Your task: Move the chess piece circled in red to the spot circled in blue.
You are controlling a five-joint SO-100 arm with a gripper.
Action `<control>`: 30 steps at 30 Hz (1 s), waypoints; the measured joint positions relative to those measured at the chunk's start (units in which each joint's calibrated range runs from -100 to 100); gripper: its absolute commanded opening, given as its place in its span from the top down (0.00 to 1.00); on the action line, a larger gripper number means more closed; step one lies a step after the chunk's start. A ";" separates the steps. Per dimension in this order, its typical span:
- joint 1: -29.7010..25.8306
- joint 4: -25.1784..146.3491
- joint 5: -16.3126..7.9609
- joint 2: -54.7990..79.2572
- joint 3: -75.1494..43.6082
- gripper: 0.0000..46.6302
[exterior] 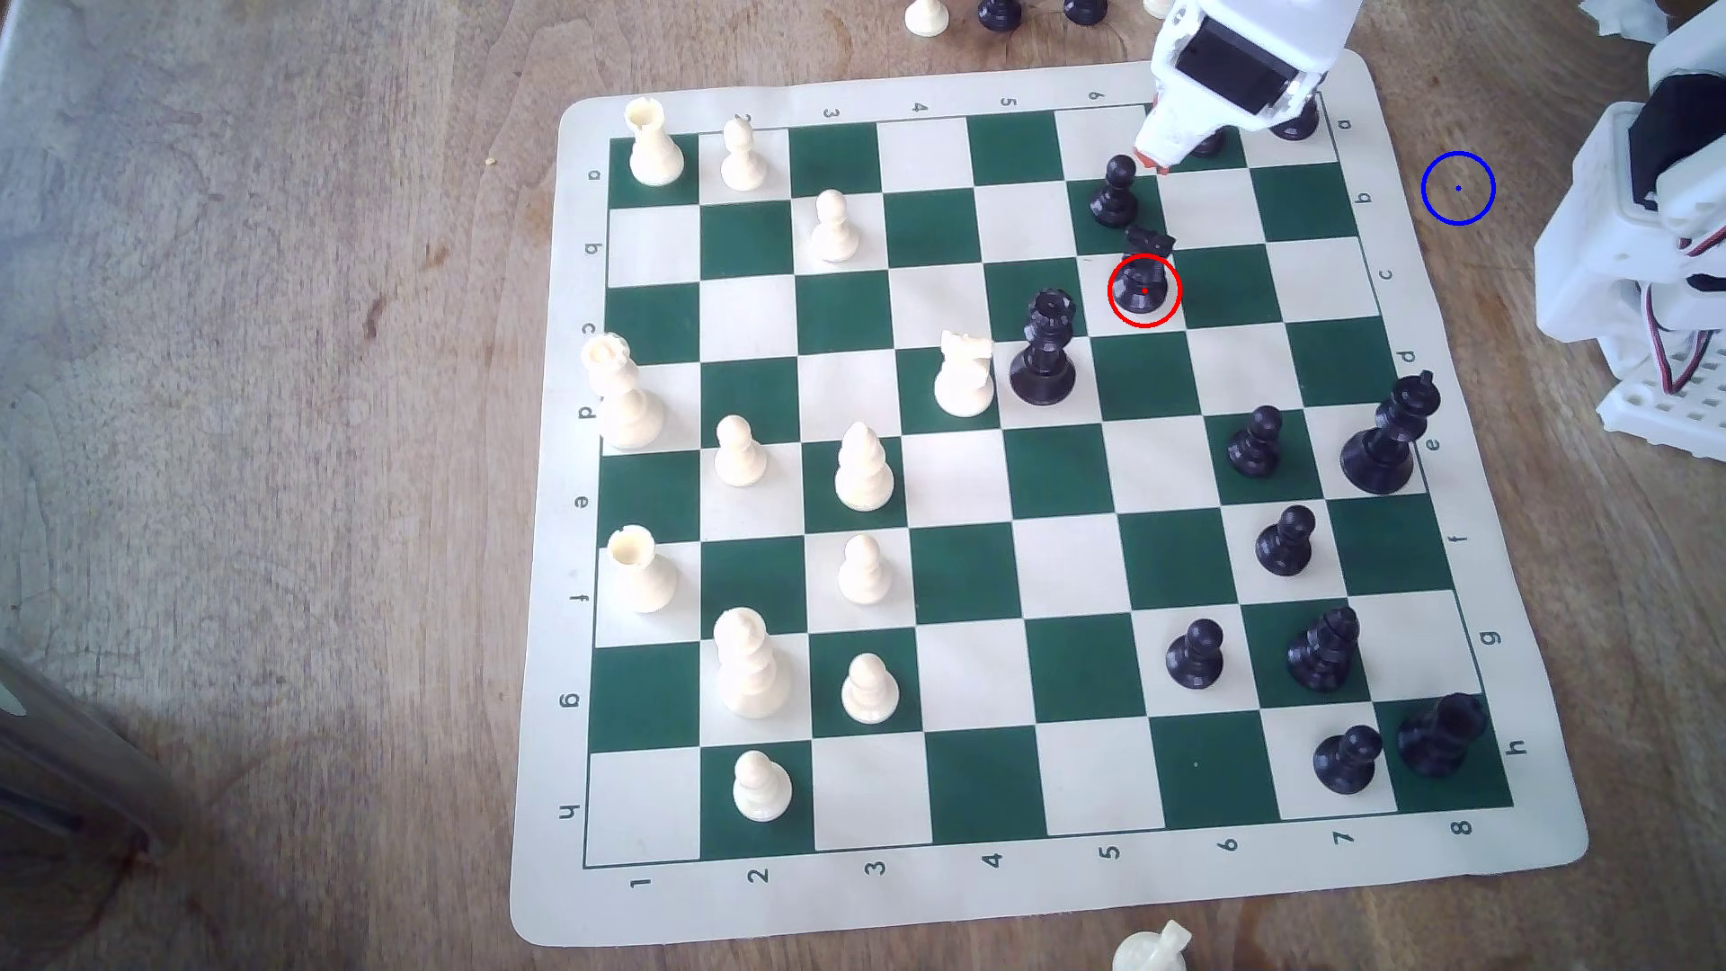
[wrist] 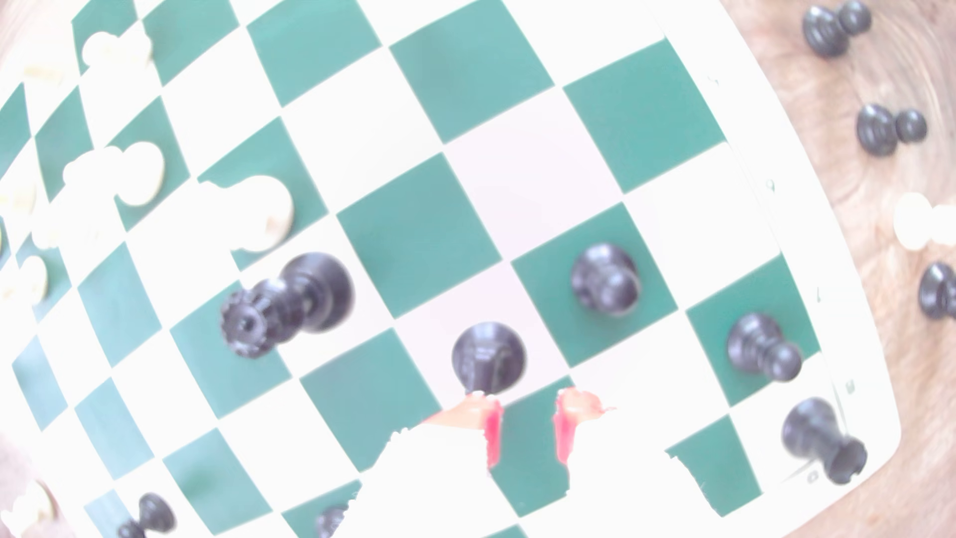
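Plainly, the task has hardly begun. In the wrist view the pincer [wrist: 522, 414] hangs spread, its red-tipped fingers [wrist: 491, 429] apart with bare board between them, pinching nothing. Just beyond its tips stands the black knight [wrist: 488, 357], upright on a white square and not yet touched. In the exterior view the knight [exterior: 1144, 280] sits inside the red ring, with a black pawn [exterior: 1114, 191] just behind it and the black queen [exterior: 1044, 347] near on the exterior view's left. Farther off, past the chess mat [exterior: 934, 896] edge at the exterior view's right, the blue ring [exterior: 1458, 188] encloses bare worktop [exterior: 280, 467]. Grasp, lift, carry and release all remain.
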 measured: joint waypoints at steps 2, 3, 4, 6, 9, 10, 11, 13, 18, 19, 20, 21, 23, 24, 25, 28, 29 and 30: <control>0.15 0.80 -0.73 2.01 -0.36 0.79; 0.59 0.80 -0.98 2.51 -0.45 0.78; 1.03 0.80 -1.22 3.10 -0.45 0.73; 2.29 0.80 -1.86 3.69 -0.45 0.73; 1.99 0.32 -3.47 3.77 -0.45 0.75; 2.29 0.32 -3.81 3.77 -0.45 0.75; 2.21 0.32 -4.05 3.77 -0.45 0.75; 1.03 0.32 -4.54 3.77 -0.45 0.76; -1.33 2.47 -5.03 3.77 -0.09 0.80; -2.95 4.14 -5.03 3.77 0.63 0.80; -3.54 4.62 -5.03 3.77 0.81 0.80; -3.83 4.86 -5.03 3.69 1.27 0.80; -4.06 5.98 -5.03 3.69 3.34 0.80; -4.35 5.98 -5.03 3.69 3.71 0.80; -4.57 5.66 -5.03 3.69 4.34 0.79; -5.01 2.47 -5.03 3.69 7.32 0.78; -4.94 1.83 -5.18 3.69 7.50 0.78; -4.94 0.96 -5.42 4.02 7.95 0.78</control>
